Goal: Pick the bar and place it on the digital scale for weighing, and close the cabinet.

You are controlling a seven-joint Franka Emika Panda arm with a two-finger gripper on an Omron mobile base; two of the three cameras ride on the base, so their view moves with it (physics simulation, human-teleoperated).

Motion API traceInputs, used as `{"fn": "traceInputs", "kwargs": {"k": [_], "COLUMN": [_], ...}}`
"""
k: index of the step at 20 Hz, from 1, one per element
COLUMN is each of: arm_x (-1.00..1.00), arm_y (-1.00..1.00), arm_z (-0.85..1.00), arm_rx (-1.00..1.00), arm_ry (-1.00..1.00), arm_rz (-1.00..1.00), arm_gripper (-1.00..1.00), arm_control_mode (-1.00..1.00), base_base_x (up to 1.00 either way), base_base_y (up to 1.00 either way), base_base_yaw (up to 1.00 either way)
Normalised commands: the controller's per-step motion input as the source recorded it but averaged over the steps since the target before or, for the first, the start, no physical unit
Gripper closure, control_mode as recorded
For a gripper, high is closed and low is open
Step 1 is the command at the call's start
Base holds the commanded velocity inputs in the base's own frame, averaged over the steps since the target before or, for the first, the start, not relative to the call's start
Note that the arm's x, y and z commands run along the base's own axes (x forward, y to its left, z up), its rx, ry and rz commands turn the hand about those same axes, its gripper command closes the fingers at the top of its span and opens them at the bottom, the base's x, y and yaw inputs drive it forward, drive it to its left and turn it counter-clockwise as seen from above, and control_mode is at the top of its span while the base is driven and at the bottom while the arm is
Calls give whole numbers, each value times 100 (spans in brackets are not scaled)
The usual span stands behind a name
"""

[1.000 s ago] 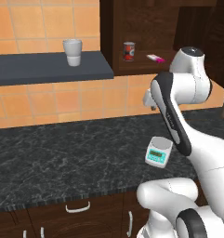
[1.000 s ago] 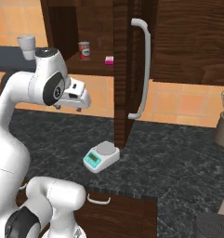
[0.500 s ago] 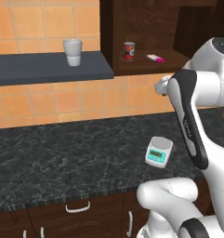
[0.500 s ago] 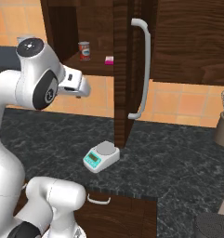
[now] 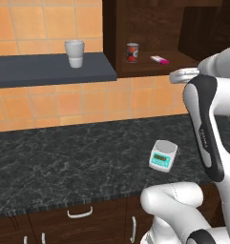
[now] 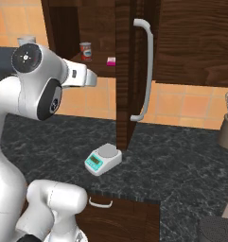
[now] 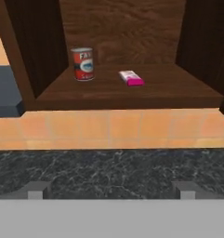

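Observation:
The pink-and-white bar (image 7: 131,77) lies flat on the open cabinet's shelf (image 7: 132,95), just right of a red-labelled can (image 7: 82,64). The same bar (image 5: 160,59) shows in the left base view and, as a small pink end (image 6: 111,60), in the right base view. My gripper (image 7: 111,191) is open and empty, level with the shelf and some way in front of it; its fingertips (image 7: 35,189) stand wide apart. The hand (image 6: 84,78) points toward the cabinet. The teal-and-white digital scale (image 5: 163,155) (image 6: 103,159) sits on the dark counter below. The cabinet door (image 6: 134,71) with its silver handle (image 6: 146,71) stands open.
A white cup (image 5: 74,53) stands on a grey wall shelf (image 5: 49,70) left of the cabinet. A dark utensil holder (image 6: 227,123) sits at the counter's far right. Drawers with curved handles (image 5: 80,213) run under the counter edge.
The arm has risen and swung the hand up from a little below to the level of the cabinet shelf. Bar, can and scale have not moved.

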Motion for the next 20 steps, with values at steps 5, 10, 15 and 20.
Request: {"fn": "traceInputs", "kwargs": {"k": [5,10,15,20], "arm_x": [2,52,45,70], "arm_y": [-8,0,-12,-11], "arm_z": [55,38,-10,-23], "arm_rx": [0,0,0,0], "arm_ry": [-11,3,-3,6], "arm_rz": [0,0,2,3], "arm_gripper": [-100,-100,-100,-100], "arm_control_mode": [-100,-100,-100,-100], "base_base_x": [0,0,0,0], "base_base_y": [0,0,0,0], "base_base_yaw": [0,0,0,0]}}
